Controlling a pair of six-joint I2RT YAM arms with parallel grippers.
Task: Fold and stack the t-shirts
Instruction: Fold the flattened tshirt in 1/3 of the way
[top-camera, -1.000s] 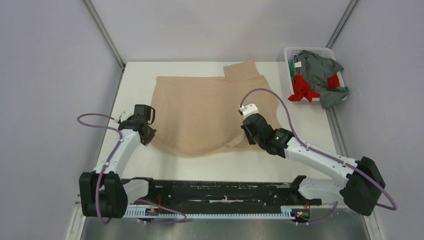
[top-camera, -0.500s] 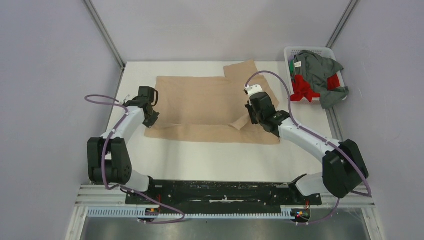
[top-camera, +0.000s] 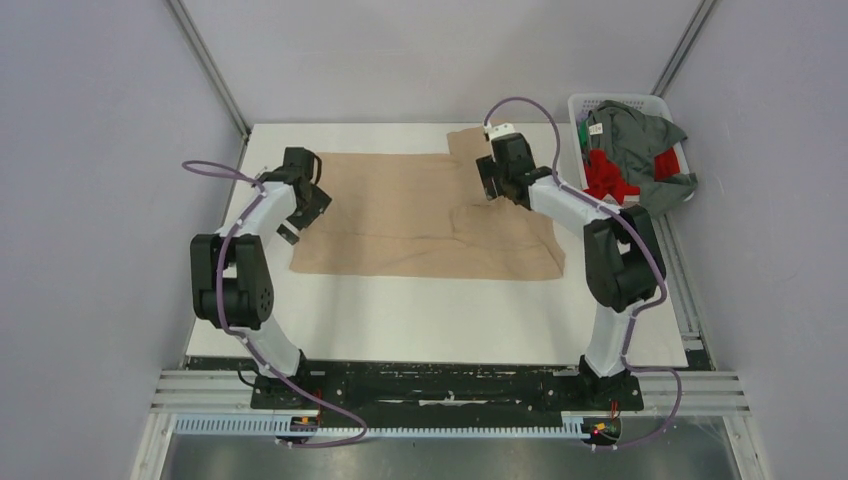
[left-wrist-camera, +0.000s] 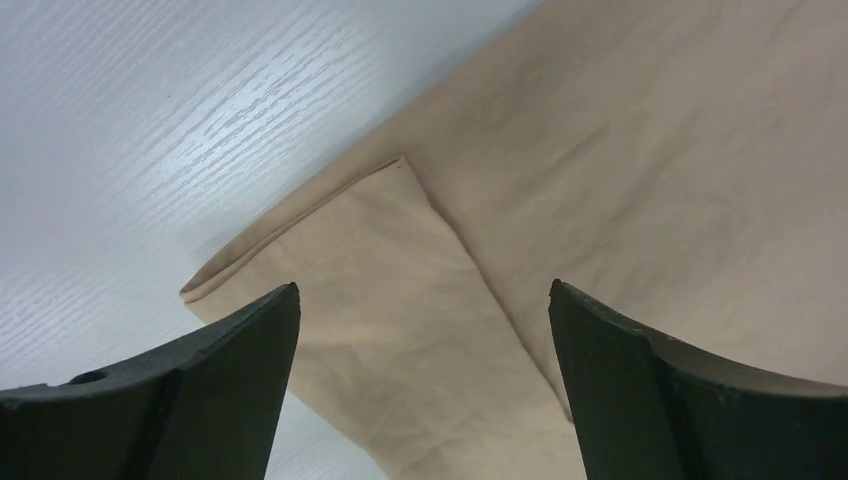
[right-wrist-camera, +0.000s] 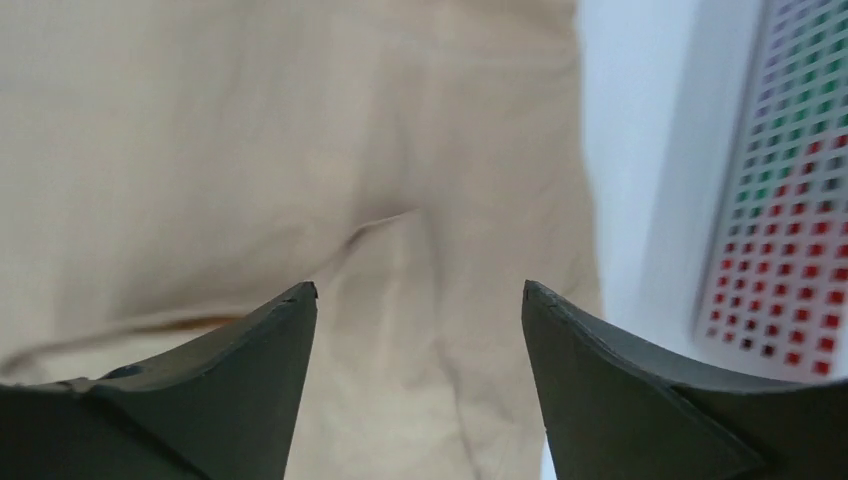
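Note:
The tan t-shirt (top-camera: 420, 220) lies partly folded across the back half of the white table. My left gripper (top-camera: 308, 205) hovers over its left edge, open, with a folded corner of tan cloth (left-wrist-camera: 380, 260) below the spread fingers and nothing held. At the far right part of the shirt, close to the sleeve, my right gripper (top-camera: 492, 180) is open too, above wrinkled tan cloth (right-wrist-camera: 250, 150). The grey-green t-shirt (top-camera: 640, 140) and the red t-shirt (top-camera: 605, 180) sit heaped in the basket.
The white lattice basket (top-camera: 625, 101) stands at the back right corner, and its wall (right-wrist-camera: 790, 200) shows at the right of the right wrist view. Bare white table (top-camera: 420, 320) runs between the shirt and the arm bases. Grey walls enclose the table.
Both grippers carried the shirt's near side away from the bases to about the middle of the shirt, folding only part of it over. Both then opened and let go of the cloth.

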